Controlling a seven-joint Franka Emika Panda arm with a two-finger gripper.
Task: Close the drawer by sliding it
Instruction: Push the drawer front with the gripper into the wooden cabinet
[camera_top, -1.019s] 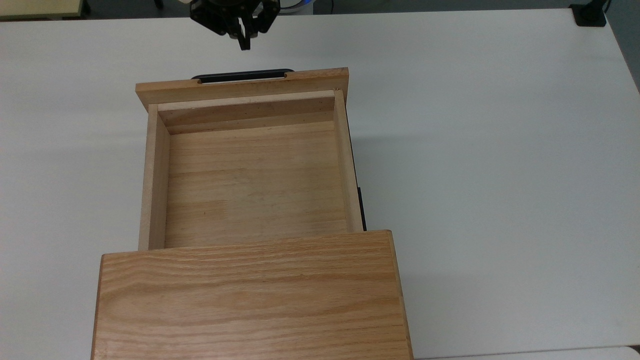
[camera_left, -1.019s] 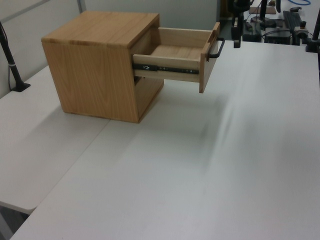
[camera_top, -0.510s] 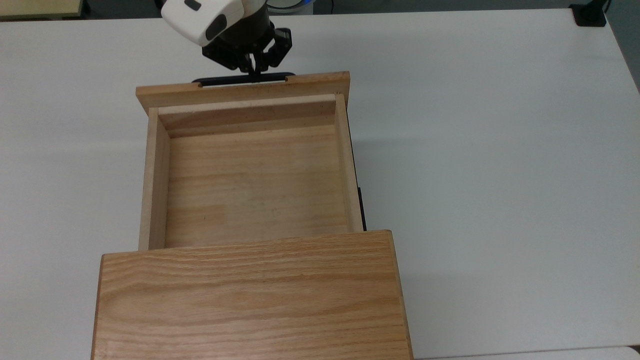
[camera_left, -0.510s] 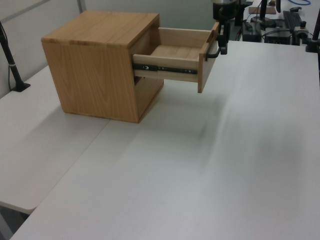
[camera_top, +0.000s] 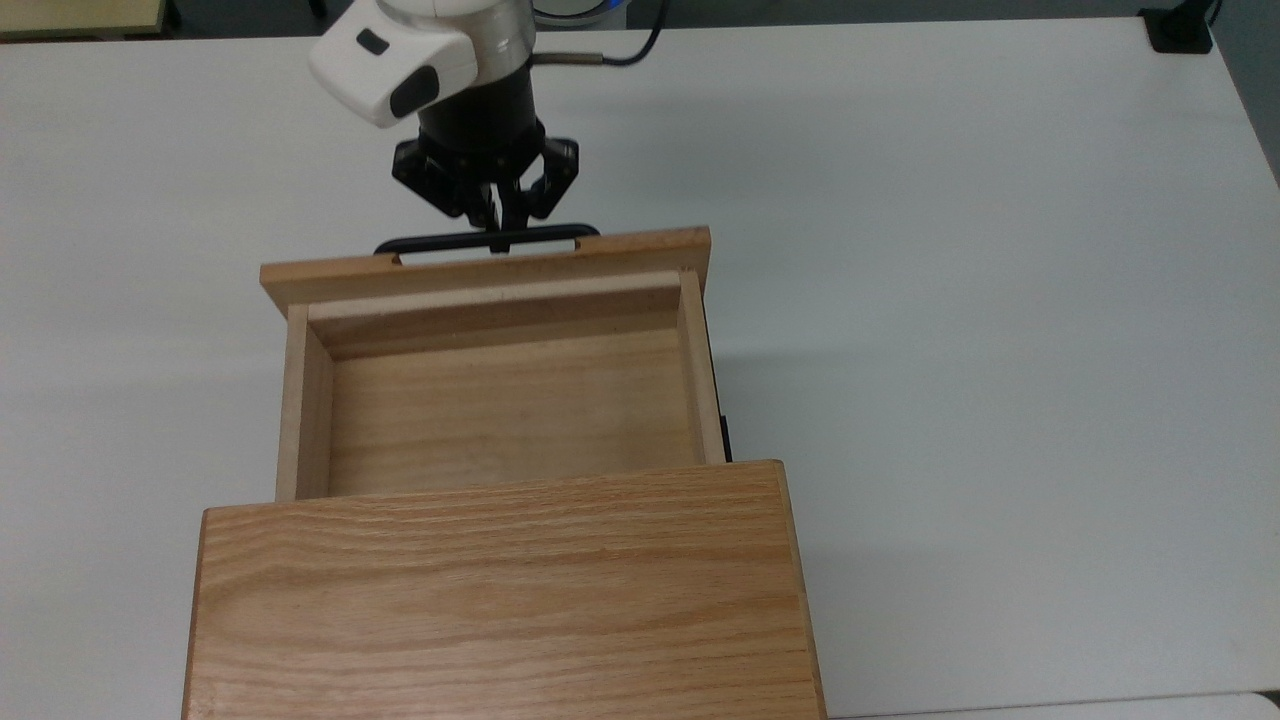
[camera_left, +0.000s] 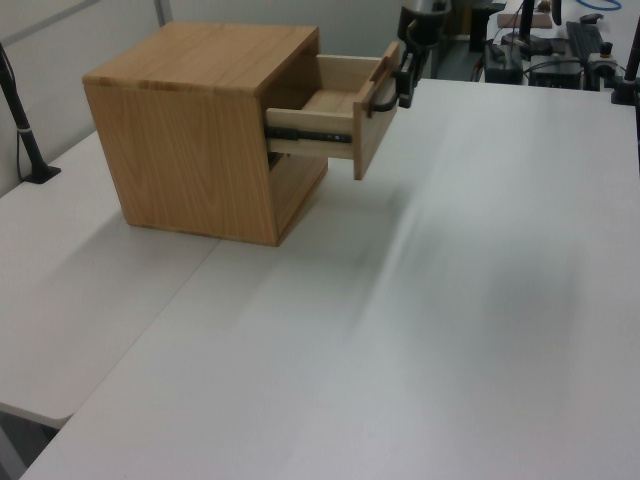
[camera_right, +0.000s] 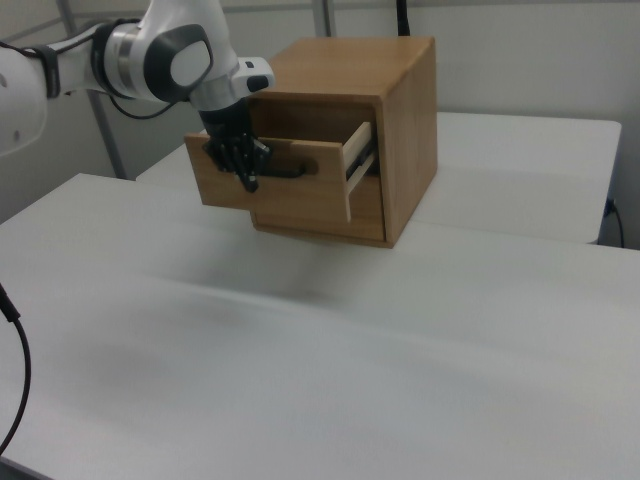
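A wooden cabinet (camera_left: 195, 130) stands on the white worktop (camera_left: 420, 330). Its drawer (camera_left: 345, 110) juts partway out toward the left view's right. The dark end effector (camera_left: 405, 88) sits against the drawer's black handle (camera_left: 381, 95).

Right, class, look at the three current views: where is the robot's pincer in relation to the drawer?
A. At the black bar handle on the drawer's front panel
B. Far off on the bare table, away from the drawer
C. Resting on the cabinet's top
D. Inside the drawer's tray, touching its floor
A: the pincer sits at the black bar handle on the front of the partly open drawer, as the right view also shows.
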